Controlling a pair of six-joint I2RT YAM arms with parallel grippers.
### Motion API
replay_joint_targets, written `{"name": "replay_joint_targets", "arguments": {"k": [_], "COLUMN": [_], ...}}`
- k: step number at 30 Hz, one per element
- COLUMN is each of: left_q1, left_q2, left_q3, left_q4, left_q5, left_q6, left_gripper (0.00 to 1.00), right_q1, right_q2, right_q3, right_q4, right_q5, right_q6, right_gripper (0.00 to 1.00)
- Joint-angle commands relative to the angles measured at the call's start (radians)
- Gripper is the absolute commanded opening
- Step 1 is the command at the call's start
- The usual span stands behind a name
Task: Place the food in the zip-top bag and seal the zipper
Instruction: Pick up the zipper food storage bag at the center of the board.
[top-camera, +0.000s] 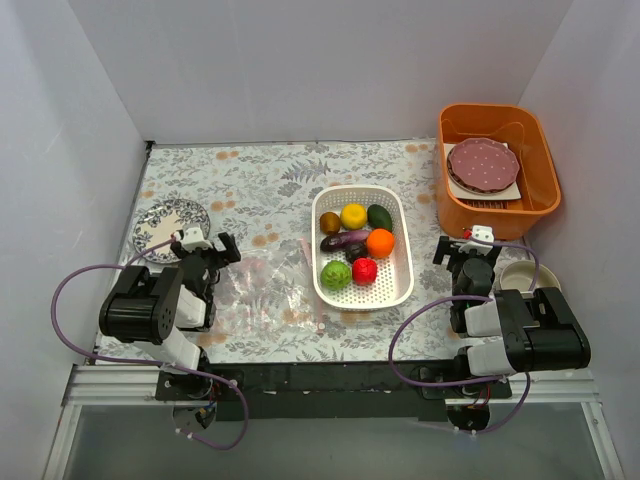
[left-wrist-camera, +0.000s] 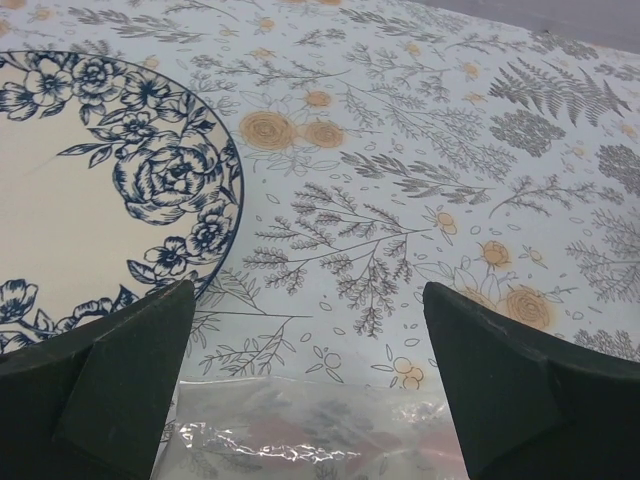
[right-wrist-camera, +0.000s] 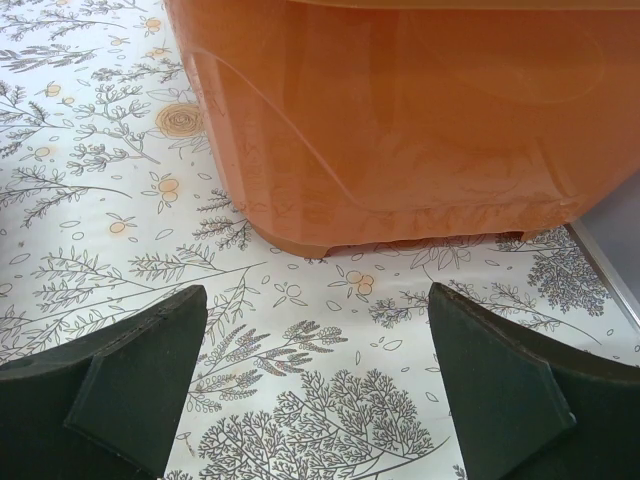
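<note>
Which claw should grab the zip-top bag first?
Left, likely. The left claw hangs open beside the zip-top bag, whose edge shows in its wrist view. The right claw faces the orange bin, with the white basket between it and the bag.

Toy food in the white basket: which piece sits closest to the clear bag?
The light-green ball, in the near-left corner of the white basket; the clear bag lies just left of that corner, every other piece farther right or back.
</note>
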Motion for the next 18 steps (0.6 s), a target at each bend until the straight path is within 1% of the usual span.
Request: {"name": "replay_joint_targets", "arguments": {"k": [1, 4, 7, 9, 10, 11, 12, 13, 14, 15, 16, 17, 18], "left_q1": [0.008, 0.008, 0.022, 0.025, 0.025, 0.025, 0.023, 0.023, 0.023, 0.023, 0.023, 0.023, 0.023], "left_q2": [-0.021, -0.018, -0.019, -0.047, -0.074, -0.123, -0.160, -0.195, -0.229, -0.260, -0.263, -0.265, -0.265], "left_q3": [0.004, 0.004, 0.025, 0.018, 0.027, 0.042, 0.073, 0.160, 0.224, 0.286, 0.335, 0.423, 0.456], "left_q4": [0.032, 0.035, -0.005, 0.010, -0.067, -0.097, -0.170, -0.414, -0.544, -0.674, -0.856, -0.940, -1.020], "left_q5": [0.117, 0.112, 0.017, -0.058, -0.092, -0.157, -0.194, -0.224, -0.335, -0.365, -0.380, -0.385, -0.385], "left_q6": [0.051, 0.051, 0.001, -0.023, -0.051, -0.055, -0.088, -0.125, -0.166, -0.243, -0.251, -0.272, -0.338], "left_gripper": [0.98, 0.98, 0.98, 0.98, 0.98, 0.98, 0.98, 0.98, 0.98, 0.98, 0.98, 0.98, 0.98], "right_q1": [0.003, 0.001, 0.003, 0.003, 0.004, 0.003, 0.004, 0.006, 0.008, 0.008, 0.006, 0.006, 0.006], "right_q2": [-0.001, -0.001, 0.000, -0.029, -0.036, -0.038, -0.040, -0.056, -0.107, -0.136, -0.161, -0.188, -0.196], "right_q3": [0.024, 0.025, 0.028, -0.009, -0.010, -0.010, 0.008, 0.031, 0.072, 0.174, 0.238, 0.278, 0.303], "right_q4": [0.033, 0.027, 0.031, 0.056, 0.058, 0.058, 0.048, -0.005, -0.210, -0.334, -0.481, -0.631, -0.680], "right_q5": [0.002, -0.002, -0.004, -0.013, -0.017, -0.019, -0.030, -0.018, 0.008, 0.040, 0.089, 0.105, 0.114], "right_q6": [-0.007, -0.008, -0.007, -0.013, -0.013, -0.023, -0.031, -0.028, -0.014, 0.030, 0.053, 0.059, 0.070], "right_gripper": [0.98, 0.98, 0.98, 0.98, 0.98, 0.98, 0.98, 0.98, 0.98, 0.98, 0.98, 0.98, 0.98]}}
